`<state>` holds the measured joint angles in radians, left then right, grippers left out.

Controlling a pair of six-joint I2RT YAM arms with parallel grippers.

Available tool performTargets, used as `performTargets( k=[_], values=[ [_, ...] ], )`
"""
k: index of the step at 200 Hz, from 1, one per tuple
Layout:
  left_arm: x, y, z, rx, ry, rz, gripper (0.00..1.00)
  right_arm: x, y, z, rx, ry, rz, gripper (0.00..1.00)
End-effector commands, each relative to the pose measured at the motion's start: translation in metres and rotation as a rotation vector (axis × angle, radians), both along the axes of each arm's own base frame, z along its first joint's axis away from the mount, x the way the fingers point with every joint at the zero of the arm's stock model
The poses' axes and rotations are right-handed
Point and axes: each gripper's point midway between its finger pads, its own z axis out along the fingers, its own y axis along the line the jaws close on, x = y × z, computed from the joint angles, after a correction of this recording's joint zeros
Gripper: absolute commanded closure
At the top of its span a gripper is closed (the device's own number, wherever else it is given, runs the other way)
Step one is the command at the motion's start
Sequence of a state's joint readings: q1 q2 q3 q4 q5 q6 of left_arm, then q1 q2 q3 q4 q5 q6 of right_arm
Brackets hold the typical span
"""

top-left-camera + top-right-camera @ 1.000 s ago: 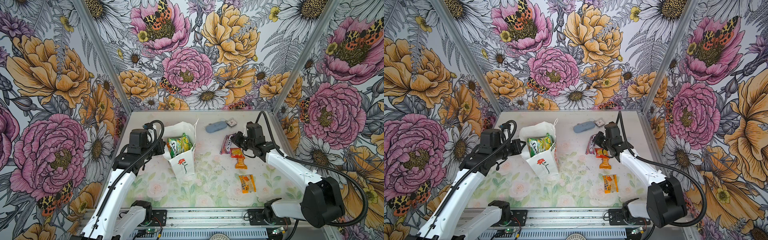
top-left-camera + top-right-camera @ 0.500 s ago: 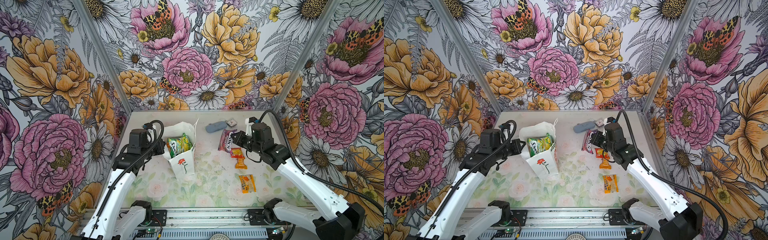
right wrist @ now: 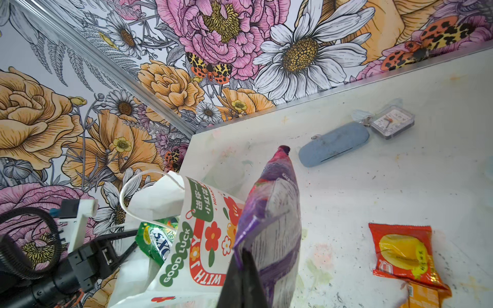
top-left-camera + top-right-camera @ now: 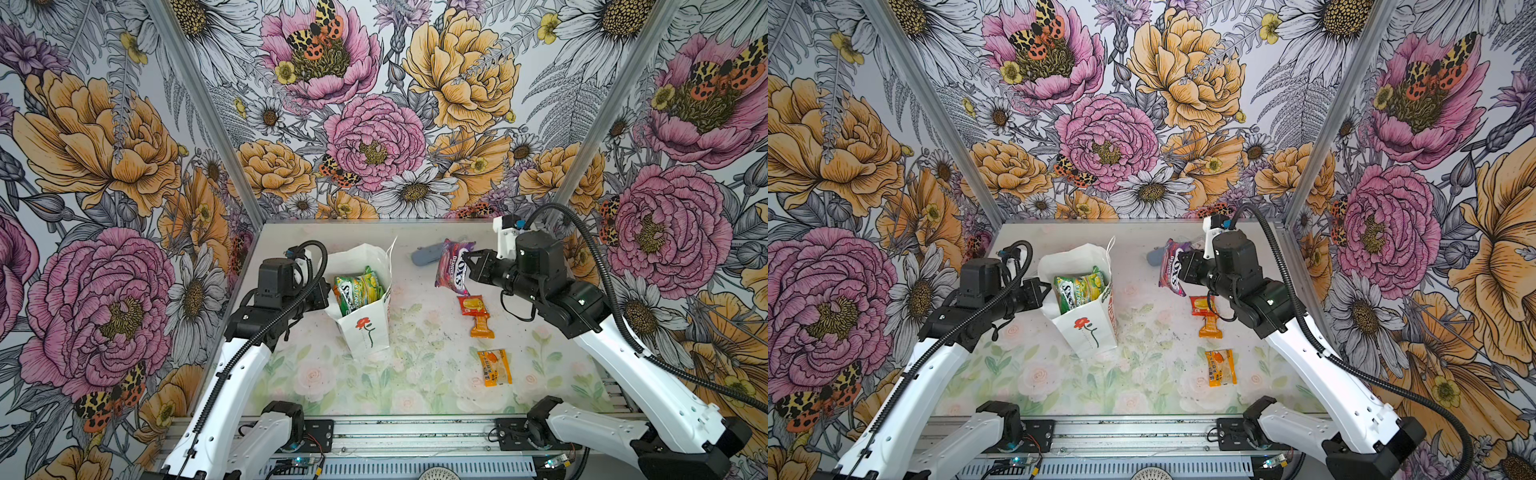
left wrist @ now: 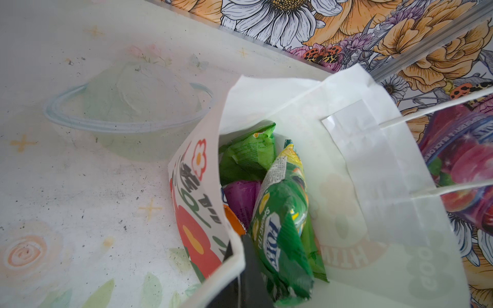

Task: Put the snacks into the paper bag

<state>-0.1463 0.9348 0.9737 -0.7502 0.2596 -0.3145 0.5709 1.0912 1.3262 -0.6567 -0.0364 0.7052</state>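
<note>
Paper bag (image 4: pixel 368 332) hides left claw (image 4: pixel 330 293) tips; held purple packet (image 4: pixel 453 270) half-covers grey case (image 4: pixel 424 257).

Paper bag (image 4: pixel 365 332): white, upright, mouth open, red rose on its front.
Green packets (image 4: pixel 358 289): we find them inside the bag, tops below its rim.
Purple FOXS packet (image 4: pixel 452 269): hanging upright in the air, right of the bag.
Red-yellow packet (image 4: pixel 471 304), orange packet (image 4: pixel 482 327), second orange packet (image 4: pixel 493 368): flat, farther right of the bag.
</note>
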Motion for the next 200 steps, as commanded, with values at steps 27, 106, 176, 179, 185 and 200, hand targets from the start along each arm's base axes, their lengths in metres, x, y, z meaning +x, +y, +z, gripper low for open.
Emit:
performTargets(
  k=[27, 106, 176, 179, 185, 200],
  values=[
    [0.005, -0.001, 0.022, -0.023, -0.095, -0.007, 1.00, -0.005, 0.020, 0.085, -0.012, -0.202, 0.082, 1.00],
    [0.006, 0.002, 0.020, -0.022, -0.091, 0.002, 1.00, -0.021, 0.099, 0.170, 0.003, -0.395, 0.256, 1.00],
    [0.007, 0.003, 0.020, -0.024, -0.090, 0.008, 1.00, -0.015, 0.166, 0.159, -0.022, -0.354, 0.378, 1.00],
    [0.007, 0.003, 0.020, -0.024, -0.089, 0.007, 1.00, -0.014, 0.168, 0.157, -0.025, -0.350, 0.381, 1.00],
    [0.007, 0.003, 0.020, -0.025, -0.089, 0.007, 1.00, -0.014, 0.172, 0.152, -0.032, -0.341, 0.387, 1.00],
    [0.007, 0.003, 0.020, -0.025, -0.088, 0.007, 1.00, -0.011, 0.180, 0.143, -0.042, -0.318, 0.398, 1.00]
  ],
)
